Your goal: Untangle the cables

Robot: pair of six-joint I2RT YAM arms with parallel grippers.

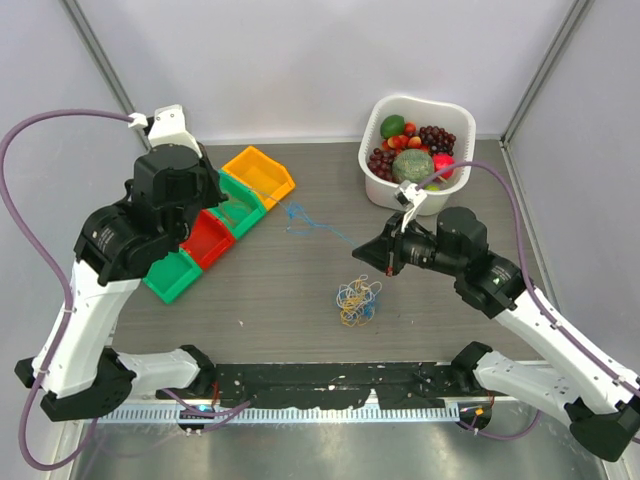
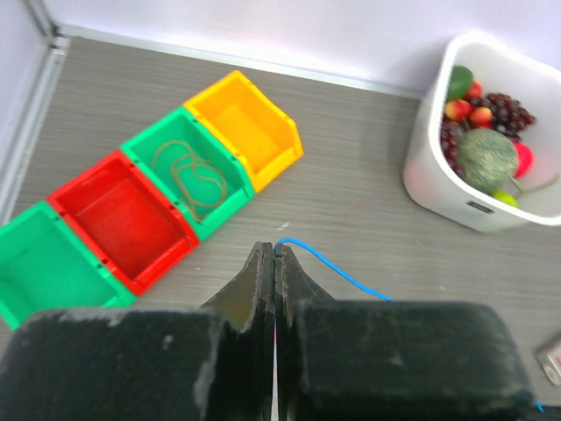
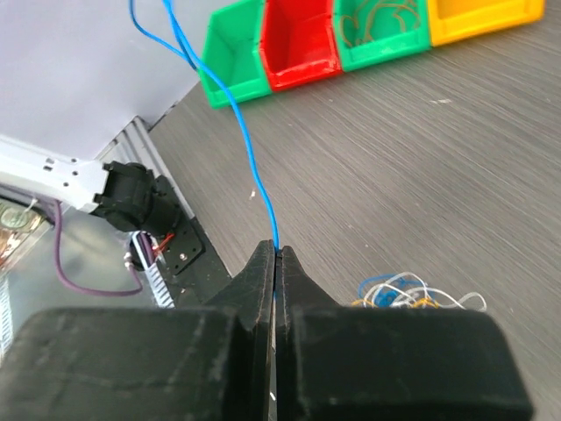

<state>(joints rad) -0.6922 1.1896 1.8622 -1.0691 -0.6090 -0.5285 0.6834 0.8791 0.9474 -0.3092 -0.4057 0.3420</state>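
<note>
1. Left pincer (image 2: 276, 254) is pressed together, pinching the end of the blue cable (image 2: 337, 274), which runs off to its right (then slips behind the finger).
2. Right pincer (image 3: 276, 256) pinches the blue cable too; it climbs away, cut off above.
3. The bunch (image 1: 358, 300) lies on the table beneath the right pincer, partly hidden by its finger.

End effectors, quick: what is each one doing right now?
Left end effector: closed, holding the blue cable.
Right end effector: closed, holding the blue cable too.
</note>
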